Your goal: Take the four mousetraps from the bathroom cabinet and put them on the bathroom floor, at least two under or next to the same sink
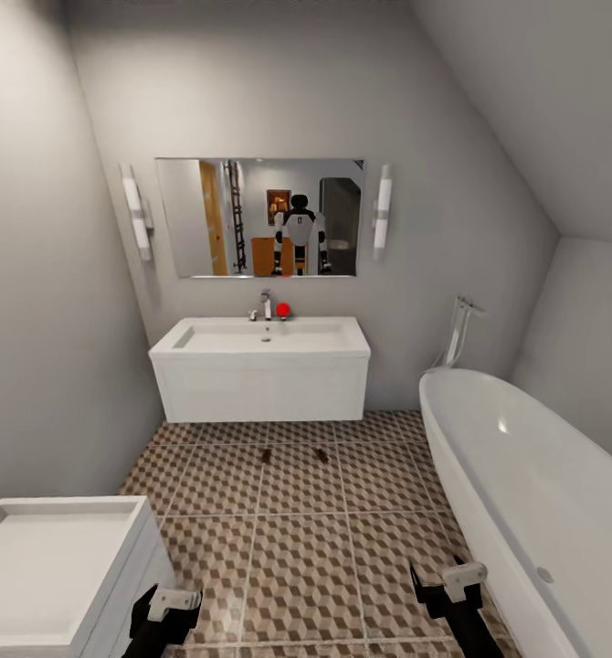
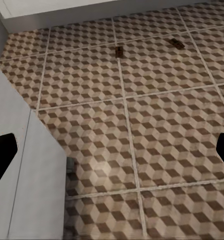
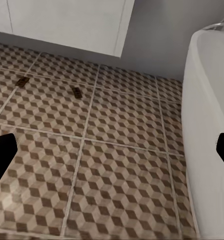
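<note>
The bathroom floor [image 1: 297,548] of cube-pattern tiles carries two mousetraps [image 1: 266,454] [image 1: 321,453], small and blurry, just before the wall-hung sink [image 1: 262,366], far ahead of both pincers. The left gripper [image 1: 164,610] and right gripper [image 1: 452,585] are spread, empty; their fingertips are cut off at the wrist views' edges.

Brown-beige cube-patterned bathroom floor [image 1: 297,539], white sink [image 1: 262,366], brown mousetraps [image 1: 266,454]

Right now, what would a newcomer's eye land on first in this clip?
The white sink on the far wall under a mirror that reflects the robot, with a red ball by the tap. Two mousetraps lie on the cube-patterned floor just before it. A white bathtub runs along the right.
</note>
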`<state>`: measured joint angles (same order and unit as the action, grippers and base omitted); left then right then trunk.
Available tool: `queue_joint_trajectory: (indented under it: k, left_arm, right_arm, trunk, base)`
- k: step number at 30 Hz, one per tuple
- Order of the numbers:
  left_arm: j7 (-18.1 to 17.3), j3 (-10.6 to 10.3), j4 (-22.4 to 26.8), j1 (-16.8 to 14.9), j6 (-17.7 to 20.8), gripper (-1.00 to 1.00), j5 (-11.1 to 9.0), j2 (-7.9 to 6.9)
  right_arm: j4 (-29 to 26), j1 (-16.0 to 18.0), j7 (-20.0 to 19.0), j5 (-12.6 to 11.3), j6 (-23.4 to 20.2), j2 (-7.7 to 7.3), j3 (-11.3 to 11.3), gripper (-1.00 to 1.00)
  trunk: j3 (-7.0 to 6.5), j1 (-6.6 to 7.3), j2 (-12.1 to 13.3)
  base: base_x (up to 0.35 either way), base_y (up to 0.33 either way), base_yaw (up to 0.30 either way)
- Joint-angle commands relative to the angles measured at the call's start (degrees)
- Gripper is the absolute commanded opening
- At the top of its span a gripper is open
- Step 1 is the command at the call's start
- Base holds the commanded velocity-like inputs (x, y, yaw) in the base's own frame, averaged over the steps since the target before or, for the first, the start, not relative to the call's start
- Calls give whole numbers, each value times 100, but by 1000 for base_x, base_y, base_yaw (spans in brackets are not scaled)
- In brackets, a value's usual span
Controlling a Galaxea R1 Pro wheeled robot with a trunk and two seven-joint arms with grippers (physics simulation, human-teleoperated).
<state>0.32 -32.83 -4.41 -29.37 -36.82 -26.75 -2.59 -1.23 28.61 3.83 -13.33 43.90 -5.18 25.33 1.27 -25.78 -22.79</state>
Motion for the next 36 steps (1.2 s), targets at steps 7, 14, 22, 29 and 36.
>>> queue_joint_trajectory:
  k: [7,14,22,29,36]
  left_arm:
    - [3,-48,-16,-8,-27,100,-32,4]
    - [3,-48,-16,-8,-27,100,-32,4]
    - [3,-48,-16,-8,-27,100,-32,4]
    - [3,-48,-16,-8,-27,100,-32,4]
    - [3,-48,-16,-8,-27,100,-32,6]
  right_arm:
    - [0,4,39,-11,12,-1,51,100]
    - [0,4,39,-11,13,-1,51,100]
    - [0,4,42,-11,7,-1,51,100]
    - [0,4,41,-11,7,1,51,100]
    - [0,4,41,-11,5,6,51,100]
  trunk:
    - [13,0,-13]
    - [13,0,-13]
    - [13,0,-13]
    - [13,0,-13]
    - [13,0,-13]
  base:
    - [-329,0,0]
    - [-102,0,1]
    - [-8,0,163]
    - [0,0,279]
    - [-45,0,283]
